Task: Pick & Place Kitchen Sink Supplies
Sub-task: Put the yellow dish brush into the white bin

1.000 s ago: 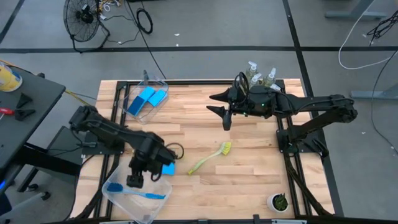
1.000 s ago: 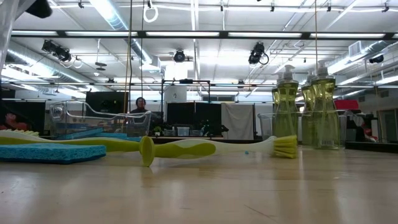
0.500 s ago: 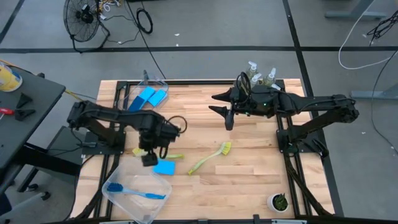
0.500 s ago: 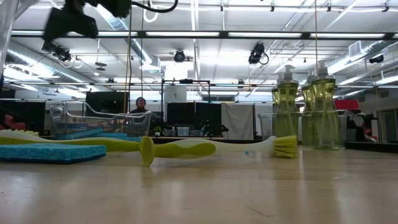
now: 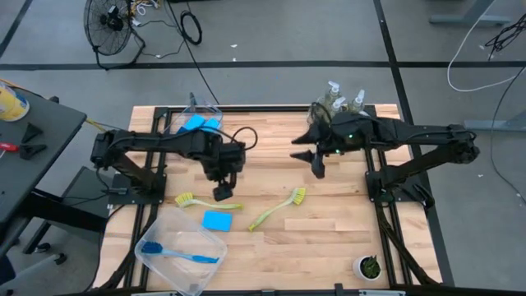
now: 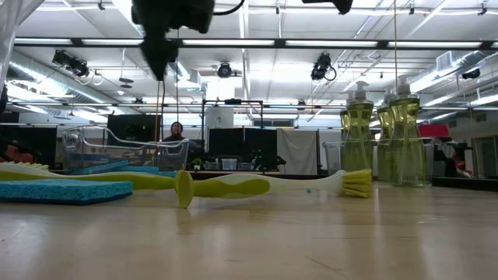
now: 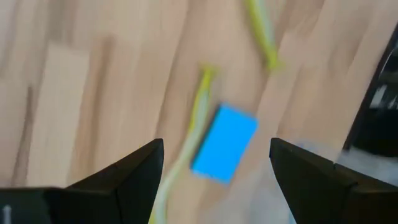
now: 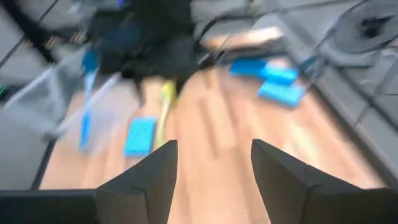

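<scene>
Wooden table [image 5: 329, 222], contents listed from the near edge to the far edge. Near right corner: small white pot with a green plant [image 5: 367, 266]. Near left corner: clear plastic bin [image 5: 168, 275] holding one blue dish brush [image 5: 177, 252]. Just beyond that bin: one flat blue sponge [image 5: 218, 221] lying loose on the wood, seen in the low view at the left [image 6: 66, 191]. Beside the sponge, toward the left arm: yellow-green dish brush [image 5: 204, 203], lying flat. Mid-table: second yellow-green dish brush [image 5: 278, 209], lying flat, bristle head toward the right arm, well apart from the sponge; in the low view it stretches across the middle [image 6: 264, 185]. Above the first brush and the sponge: left gripper [image 5: 222, 191], raised off the table, its two fingers spread wide with nothing between them; its wrist camera looks down on the blue sponge [image 7: 224, 143] and the brush handle touching its edge. Farther back, right of centre: right gripper [image 5: 316, 164], also raised above bare wood, fingers parted and holding nothing. Far left corner: second clear bin [image 5: 191, 115] containing three blue sponges [image 5: 197, 126]. Far right corner: clear bin of pump bottles of yellow-green soap [image 5: 343, 102], standing upright, visible at the right of the low view [image 6: 389, 140].
</scene>
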Tool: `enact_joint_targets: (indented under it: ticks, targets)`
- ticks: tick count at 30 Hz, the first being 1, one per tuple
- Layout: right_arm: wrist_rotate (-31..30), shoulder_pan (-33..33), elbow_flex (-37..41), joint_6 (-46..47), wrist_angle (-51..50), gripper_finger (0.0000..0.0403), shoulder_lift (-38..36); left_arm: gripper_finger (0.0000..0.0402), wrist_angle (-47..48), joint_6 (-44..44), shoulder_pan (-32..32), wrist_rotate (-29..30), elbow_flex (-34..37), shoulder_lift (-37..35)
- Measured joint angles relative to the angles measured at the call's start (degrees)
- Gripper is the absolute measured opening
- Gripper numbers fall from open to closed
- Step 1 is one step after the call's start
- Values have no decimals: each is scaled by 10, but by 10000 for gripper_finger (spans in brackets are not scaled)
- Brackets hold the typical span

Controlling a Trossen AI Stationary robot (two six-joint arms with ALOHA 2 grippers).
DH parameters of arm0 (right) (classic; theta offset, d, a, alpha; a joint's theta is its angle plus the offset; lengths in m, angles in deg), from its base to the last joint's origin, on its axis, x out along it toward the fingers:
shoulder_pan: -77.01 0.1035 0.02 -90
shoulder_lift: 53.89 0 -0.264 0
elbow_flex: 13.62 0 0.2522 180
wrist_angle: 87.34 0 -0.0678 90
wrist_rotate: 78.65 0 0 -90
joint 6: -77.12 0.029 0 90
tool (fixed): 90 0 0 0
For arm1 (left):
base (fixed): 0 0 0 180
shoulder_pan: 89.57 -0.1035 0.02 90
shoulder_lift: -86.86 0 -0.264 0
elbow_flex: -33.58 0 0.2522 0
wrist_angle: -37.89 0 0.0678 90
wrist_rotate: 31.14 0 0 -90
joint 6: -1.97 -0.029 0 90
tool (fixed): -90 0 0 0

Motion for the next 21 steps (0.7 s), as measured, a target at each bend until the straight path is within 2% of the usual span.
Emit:
enact_joint_targets:
  ticks: [4,9,14,21]
  targets:
    - [58,-2,0,-39,-52,206,14,298,-73,-2,-16,2,0,0]
    - [71,-2,0,-117,-113,206,35,298,-131,-2,-30,2,0,0]
    - [88,-2,0,-200,-169,206,64,298,-143,-2,-39,2,0,0]
    - [108,-2,3,-291,-177,206,122,298,-144,-2,-43,4,0,0]
